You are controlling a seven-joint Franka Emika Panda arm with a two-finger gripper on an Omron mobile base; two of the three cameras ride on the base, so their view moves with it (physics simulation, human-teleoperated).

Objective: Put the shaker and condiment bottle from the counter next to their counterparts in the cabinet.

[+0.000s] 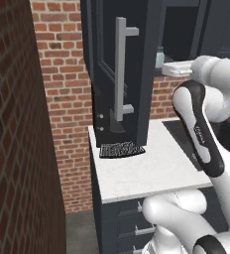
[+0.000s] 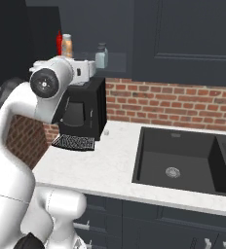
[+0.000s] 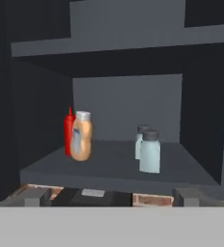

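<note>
Standing on cabinet [image 3: 46, 166] shelf: bottle [image 3: 81, 136] at 9 o'clock beside red counterpart, shaker [image 3: 149, 151] at 3 o'clock beside twin. End effector [image 3: 109, 197] released, empty. Task apparently complete.

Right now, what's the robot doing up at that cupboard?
The robot's gripper is open, holding nothing, and points into the open cabinet. On the shelf, the orange bottle stands right by a red bottle, and the grey-blue shaker stands in front of another one. It looks like both things are already put away.
</note>
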